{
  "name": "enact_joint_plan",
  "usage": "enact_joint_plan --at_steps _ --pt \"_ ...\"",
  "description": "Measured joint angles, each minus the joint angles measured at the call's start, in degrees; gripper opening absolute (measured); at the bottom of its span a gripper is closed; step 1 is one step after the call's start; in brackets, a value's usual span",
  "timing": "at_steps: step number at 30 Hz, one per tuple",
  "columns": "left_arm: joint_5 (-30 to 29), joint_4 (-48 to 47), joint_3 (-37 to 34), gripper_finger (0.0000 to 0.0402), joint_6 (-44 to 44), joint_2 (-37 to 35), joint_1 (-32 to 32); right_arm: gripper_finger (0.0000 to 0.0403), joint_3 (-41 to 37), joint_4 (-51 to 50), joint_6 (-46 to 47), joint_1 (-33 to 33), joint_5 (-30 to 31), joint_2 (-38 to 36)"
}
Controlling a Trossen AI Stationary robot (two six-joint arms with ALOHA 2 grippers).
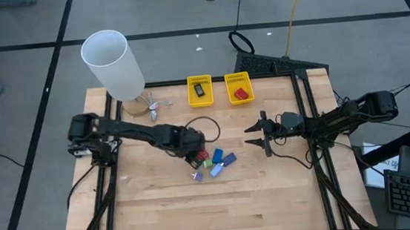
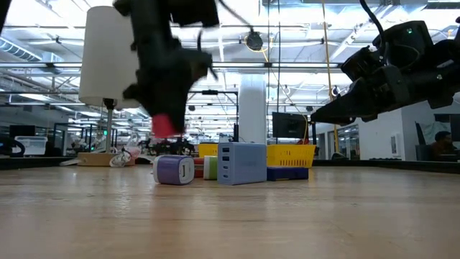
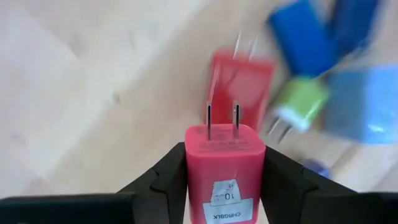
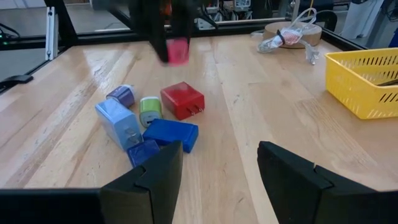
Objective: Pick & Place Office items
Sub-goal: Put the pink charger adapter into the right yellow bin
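- One pink-red charger plug (image 3: 225, 174) held above the worktop (image 4: 261, 124), clamped in the left end effector (image 3: 224, 177).
- One red cube charger (image 4: 182, 100) lying in the pile.
- One green-faced plug (image 4: 149, 109) in the pile.
- One purple plug (image 4: 122, 94) in the pile.
- One pale blue block charger (image 4: 119, 124).
- Two dark blue chargers: a larger one (image 4: 171, 134) and a smaller one (image 4: 143, 151).
- Two yellow mesh baskets (image 1: 200, 91) (image 1: 238, 87), one holding a black item (image 1: 199, 90), the other a red item (image 1: 241, 93).
- One tall white cylinder (image 1: 113, 63).
- Two end effectors; the right end effector (image 1: 255, 135) has its fingers spread.
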Motion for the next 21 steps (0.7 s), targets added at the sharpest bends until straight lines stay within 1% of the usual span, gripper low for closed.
enact_joint_plan --at_steps 2,4,6,8,12,15,18,21 --pt "-4.3 3.6 0.0 0.0152 3.9 -3.2 -0.7 0.0197 0.0 0.0 -0.5 0.0 0.0 0.0" --pt "-8.7 9.1 0.0 0.0152 10.6 -5.7 -1.8 0.0197 0.0 0.0 -0.7 0.0 0.0 0.0" --pt "-11.8 14.5 0.0 0.0152 18.4 -7.0 -3.3 0.0197 0.0 0.0 -0.8 0.0 0.0 0.0" --pt "-14.0 20.3 0.0 0.0152 23.6 -7.1 -4.3 0.0197 0.0 0.0 -0.3 0.0 0.0 0.0" --pt "-14.2 29.4 0.0 0.0152 29.0 -5.6 -3.9 0.0197 0.0 0.0 0.8 0.0 0.0 0.0" --pt "-12.5 33.1 0.0 0.0152 31.6 -3.7 -3.1 0.0196 0.0 -0.5 0.9 0.0 0.0 0.0" --pt "-11.0 34.8 0.0 0.0152 33.3 -2.6 -2.2 0.0196 0.0 -1.4 0.9 0.0 0.1 0.0" --pt "-11.1 34.9 0.0 0.0152 34.3 -2.0 -0.9 0.0196 0.0 -2.0 0.9 0.0 0.1 0.0"
